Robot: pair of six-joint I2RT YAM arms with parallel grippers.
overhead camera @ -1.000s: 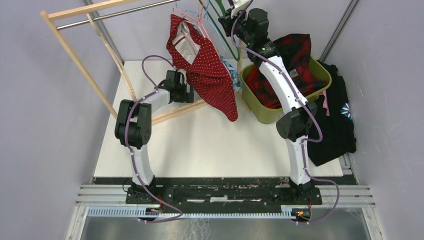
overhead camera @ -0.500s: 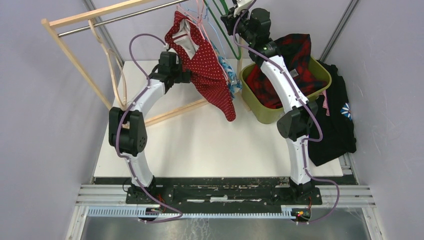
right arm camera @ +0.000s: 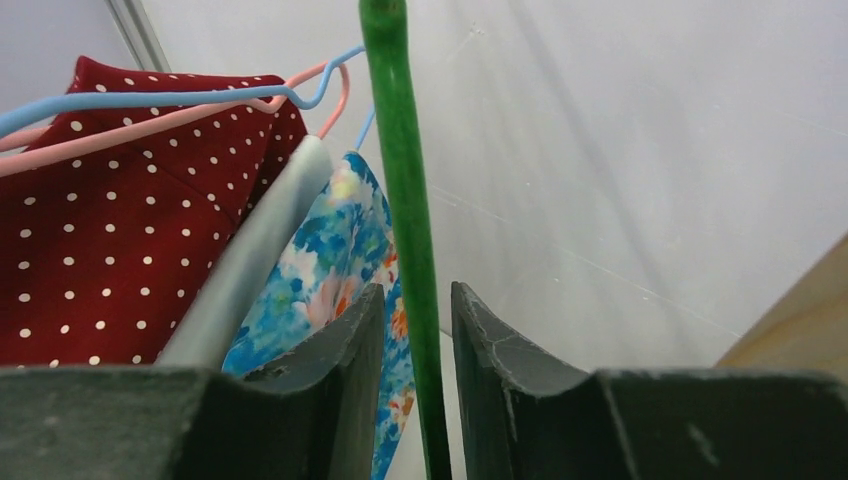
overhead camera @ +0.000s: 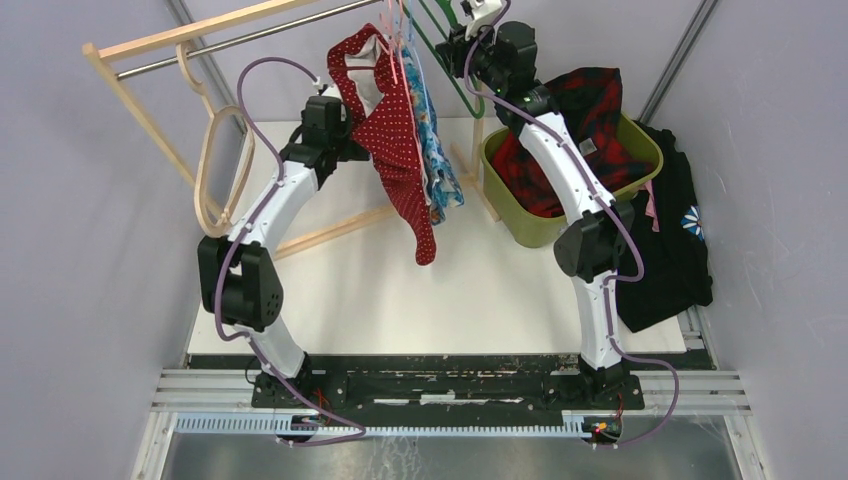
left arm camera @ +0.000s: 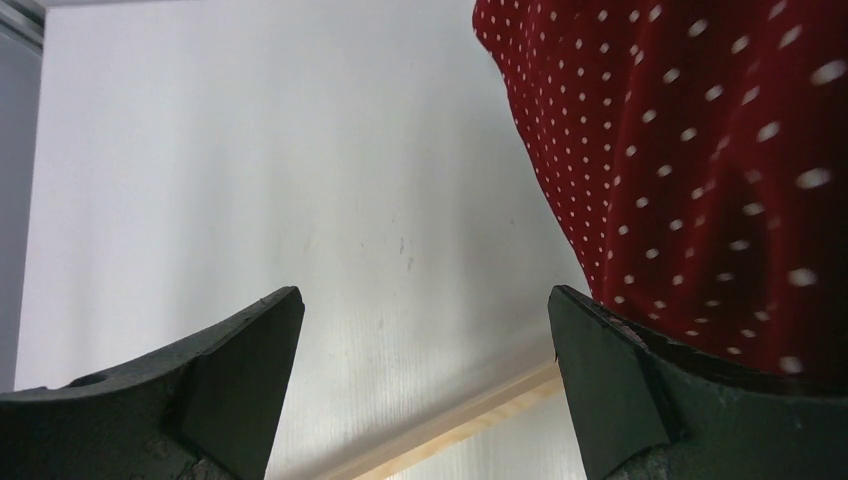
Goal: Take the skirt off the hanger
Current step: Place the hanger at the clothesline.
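The red polka-dot skirt [overhead camera: 395, 150] hangs on a pink hanger [right arm camera: 150, 128] from the metal rail [overhead camera: 250, 37] of the wooden rack [overhead camera: 95, 50], and its hem dangles above the white bench [overhead camera: 400, 300]. Just beside it on the rail hangs a blue floral garment [overhead camera: 428, 150], whose blue hanger [right arm camera: 150, 97] lies against the pink one. The left gripper [left arm camera: 422, 310] is raised at the skirt's left side, its fingers spread wide apart and holding nothing. In the left wrist view the dotted cloth drapes over the right-hand finger, though it is hard to tell whether it truly touches. The right gripper [right arm camera: 417, 295] is up at the far end of the rail, its fingers standing on either side of the shaft of a green hanger [right arm camera: 395, 120]. They are only narrowly parted, with a thin gap showing on each side of the shaft. To the right on the bench sits a green basket [overhead camera: 535, 232] filled with red and black plaid clothing [overhead camera: 590, 95], and a black garment [overhead camera: 675, 240] lies beside it at the bench's right edge.
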